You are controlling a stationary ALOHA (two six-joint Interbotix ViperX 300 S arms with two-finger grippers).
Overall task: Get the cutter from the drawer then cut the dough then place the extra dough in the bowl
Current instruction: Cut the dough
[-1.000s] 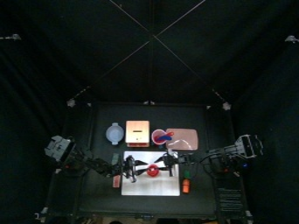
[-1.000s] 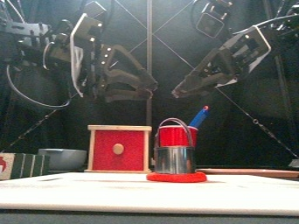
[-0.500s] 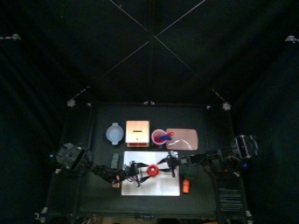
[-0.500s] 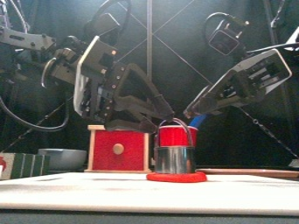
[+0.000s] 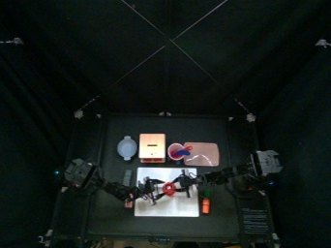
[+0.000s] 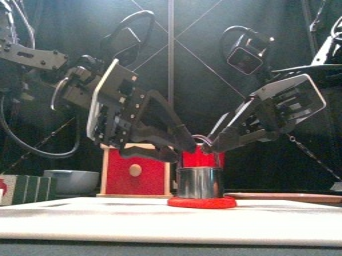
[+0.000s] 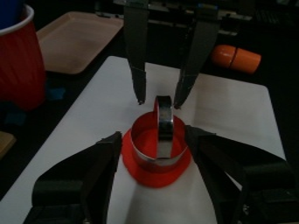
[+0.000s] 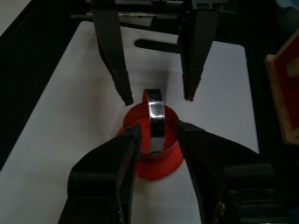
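1. The white cutting board (image 5: pixel 168 197) lies on the near half of the desk (image 5: pixel 104 208).
2. The red dough (image 6: pixel 202 203) is a flat disc lying at the middle of the board.
3. The cutter (image 6: pixel 198 182) stands upright on the dough, with its flat metal handle arched over the top.
4. The left pincer (image 8: pixel 155 94) comes in from the left. Its jaws are spread apart on either side of the cutter and grip nothing.
5. The right pincer (image 7: pixel 163 99) comes in from the right. Its jaws are also spread and empty, and they flank the cutter from the opposite side.
6. Both pincers meet low over the cutter, tip facing tip.
7. The wooden box (image 6: pixel 135 170) stands beyond the board's far edge. Its red drawer front faces the near side.
8. The blue-grey bowl (image 5: pixel 126 147) sits just left of the box.
9. The red cup (image 7: pixel 17 52) stands right of the box, at the left end of the pink tray (image 5: pixel 210 153). It stands beside the tray, not on it.
10. An orange toy (image 7: pixel 239 57) lies by the board's right edge.
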